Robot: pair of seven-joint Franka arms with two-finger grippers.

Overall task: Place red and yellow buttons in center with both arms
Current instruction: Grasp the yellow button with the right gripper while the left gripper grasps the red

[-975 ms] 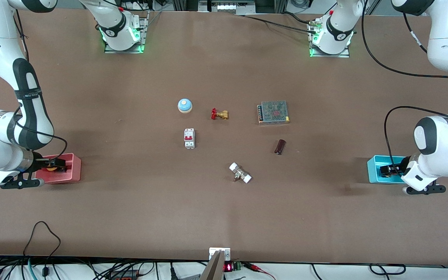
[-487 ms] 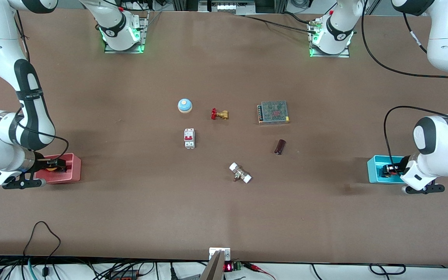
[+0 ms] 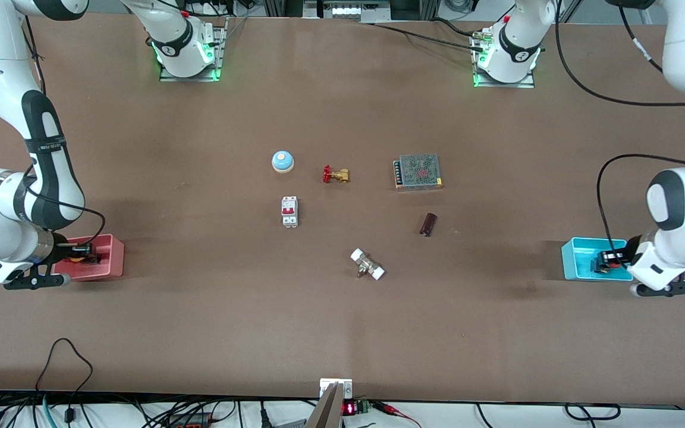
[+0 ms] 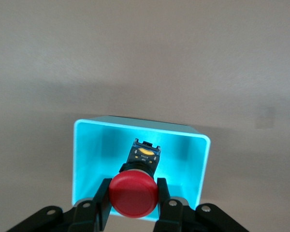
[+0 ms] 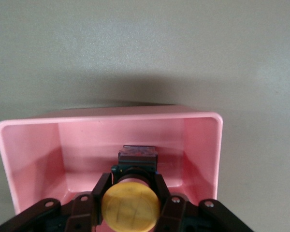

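Red button (image 4: 134,195) sits pinched at its cap between the two fingers (image 4: 102,203) of the left hand (image 4: 134,205), its black body pointing down into the blue bin (image 4: 199,169). In the front view that hand (image 3: 612,259) is over the blue bin (image 3: 580,258), which stands near the edge of the desk (image 3: 200,333) at the left arm's end, and a bit of the red button (image 3: 614,265) shows at the fingertips. Whether the button touches the bin floor cannot be told.

The yellow button (image 5: 131,206) is pinched the same way by the right hand (image 5: 131,212), one finger (image 5: 95,195) on each side of the cap, with its dark body over the floor of the pink bin (image 5: 203,145). From the front, the right hand (image 3: 82,254) is over the pink bin (image 3: 113,258) near the desk edge at the right arm's end, and a yellow spot (image 3: 77,257) shows between its fingers.

The middle of the desk holds other things, well apart from both bins: a blue bell (image 3: 282,161), a brass valve with a red handle (image 3: 335,175) beside it, and a metal box with a mesh lid (image 3: 418,172) toward the left arm's end. Nearer the front edge lie a white breaker switch (image 3: 289,211), a small dark cylinder (image 3: 428,224) and a metal fitting with white ends (image 3: 367,264).
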